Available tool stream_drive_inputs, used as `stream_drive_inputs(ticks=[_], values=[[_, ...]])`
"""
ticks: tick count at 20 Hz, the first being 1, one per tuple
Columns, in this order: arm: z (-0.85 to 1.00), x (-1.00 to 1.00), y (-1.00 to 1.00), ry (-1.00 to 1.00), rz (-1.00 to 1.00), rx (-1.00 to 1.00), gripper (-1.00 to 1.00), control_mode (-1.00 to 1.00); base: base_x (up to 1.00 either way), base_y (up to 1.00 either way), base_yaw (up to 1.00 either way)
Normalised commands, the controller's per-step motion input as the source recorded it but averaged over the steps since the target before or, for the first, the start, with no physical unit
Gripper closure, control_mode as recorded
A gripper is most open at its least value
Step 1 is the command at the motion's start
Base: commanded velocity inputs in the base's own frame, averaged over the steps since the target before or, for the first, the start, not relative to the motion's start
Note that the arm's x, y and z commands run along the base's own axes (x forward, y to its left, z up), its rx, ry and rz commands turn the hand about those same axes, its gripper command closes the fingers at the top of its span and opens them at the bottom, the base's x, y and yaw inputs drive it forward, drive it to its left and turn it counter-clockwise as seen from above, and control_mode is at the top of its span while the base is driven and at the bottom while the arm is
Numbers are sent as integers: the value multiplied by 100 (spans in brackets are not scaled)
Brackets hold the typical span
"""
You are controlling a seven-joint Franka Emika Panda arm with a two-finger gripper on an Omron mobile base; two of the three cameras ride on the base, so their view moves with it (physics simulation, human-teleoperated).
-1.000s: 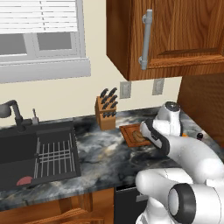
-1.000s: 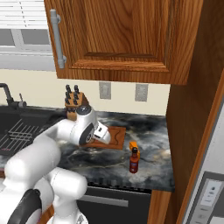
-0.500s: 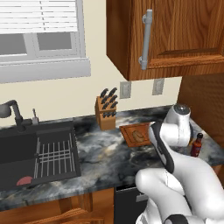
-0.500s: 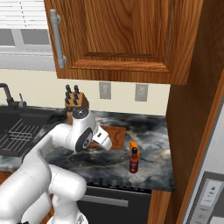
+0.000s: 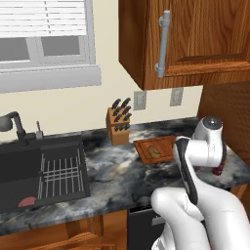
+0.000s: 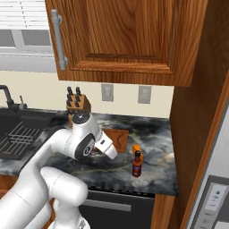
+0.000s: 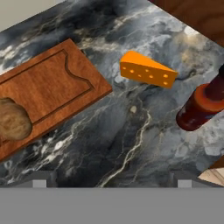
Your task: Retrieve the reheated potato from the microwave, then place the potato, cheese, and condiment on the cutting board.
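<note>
On dark marbled worktop [image 7: 131,144]: reddish wooden cutting board [image 7: 52,83], grooved rim, tan lumpy potato [image 7: 13,120] already sitting on it. Orange cheese [image 7: 146,70] wedge just off board corner, dark red condiment [image 6: 137,164] bottle near it, both apart from board. Knife block [image 5: 118,126] behind, sink [image 5: 41,168] far left. My jaws spread wide, nothing pinched. Open worktop between board and bottle.
</note>
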Motion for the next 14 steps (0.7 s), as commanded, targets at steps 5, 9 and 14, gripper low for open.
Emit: stream_drive_inputs(ticks=[5, 9, 14], values=[[26, -25, -32, 5, -1, 0, -100, -100, 0, 0, 0], [22, -25, -34, 2, 0, 0, -100, -100, 0, 0, 0], [23, -22, -35, 5, 0, 0, -100, -100, 0, 0, 0]])
